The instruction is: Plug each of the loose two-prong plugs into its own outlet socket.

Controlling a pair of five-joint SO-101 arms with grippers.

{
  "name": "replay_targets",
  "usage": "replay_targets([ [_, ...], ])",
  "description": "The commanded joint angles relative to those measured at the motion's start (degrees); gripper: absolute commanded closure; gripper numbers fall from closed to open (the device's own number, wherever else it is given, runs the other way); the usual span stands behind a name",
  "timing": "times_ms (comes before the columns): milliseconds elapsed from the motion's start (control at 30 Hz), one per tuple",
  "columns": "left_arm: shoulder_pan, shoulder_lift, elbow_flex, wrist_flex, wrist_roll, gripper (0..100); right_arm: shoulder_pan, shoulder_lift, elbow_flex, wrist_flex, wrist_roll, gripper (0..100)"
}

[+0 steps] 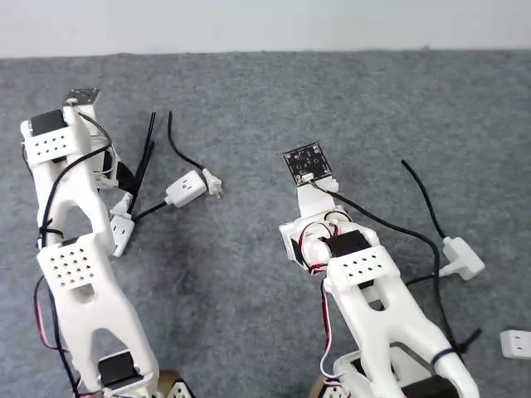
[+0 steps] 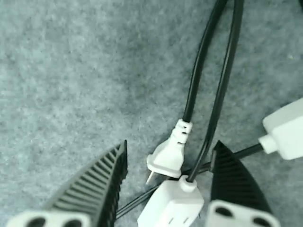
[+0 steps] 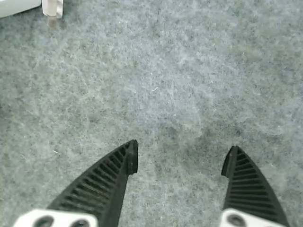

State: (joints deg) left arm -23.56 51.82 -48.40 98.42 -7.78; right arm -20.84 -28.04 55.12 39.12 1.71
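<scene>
Looking down from above, the grey felt table (image 1: 274, 99) is carrying two white arms. The left arm (image 1: 79, 265) is bending over a tangle of black cords (image 1: 149, 145), right beside a white outlet socket block (image 1: 122, 232). A chunky white two-prong plug (image 1: 189, 189) is lying near that block, toward the middle of the table, its prongs pointing at the right arm (image 1: 373, 290). Off at the far side, a white plug on a black cord (image 1: 460, 257) and a small white socket block (image 1: 516, 342) are lying apart from each other.

At the left wrist, the left pincer (image 2: 170, 149) is standing released. Its black ribbed fingers (image 2: 99, 184) are straddling a slim white two-prong plug (image 2: 165, 158), which is touching the outlet socket block (image 2: 173, 203).

At the right wrist, the right pincer (image 3: 182, 158) is hanging released, spread wide over grey felt.
</scene>
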Motion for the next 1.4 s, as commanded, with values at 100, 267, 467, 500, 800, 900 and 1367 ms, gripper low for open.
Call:
replay_targets([
  [100, -2.3, -2.3, -2.5, 0.6, 0.1, 73, 0.7, -0.3, -1.5, 0.0, -0.4, 70.6],
  [267, -4.4, -2.2, -2.1, 0.4, -1.2, 73, 0.7, -0.4, -1.5, 0.0, -0.4, 70.6],
  [467, -4.3, 1.4, -0.8, 0.3, -1.3, 73, 0.7, -0.6, -1.5, 0.1, -0.4, 70.6],
  [500, -4.3, 2.4, -1.0, 0.3, -1.3, 73, 0.7, -0.6, -1.5, 0.1, -0.4, 70.6],
  [800, -2.8, 9.4, -4.4, 0.7, -1.1, 73, 0.7, -0.5, -1.5, 0.1, -0.4, 70.6],
  [900, -0.9, 9.5, -4.8, 1.1, -1.0, 73, 0.7, -0.5, -1.5, 0.1, -0.4, 70.6],
  [1367, 3.9, 9.8, -4.7, 1.2, -1.3, 73, 0.7, -0.7, -1.5, 0.1, -0.4, 70.6],
])
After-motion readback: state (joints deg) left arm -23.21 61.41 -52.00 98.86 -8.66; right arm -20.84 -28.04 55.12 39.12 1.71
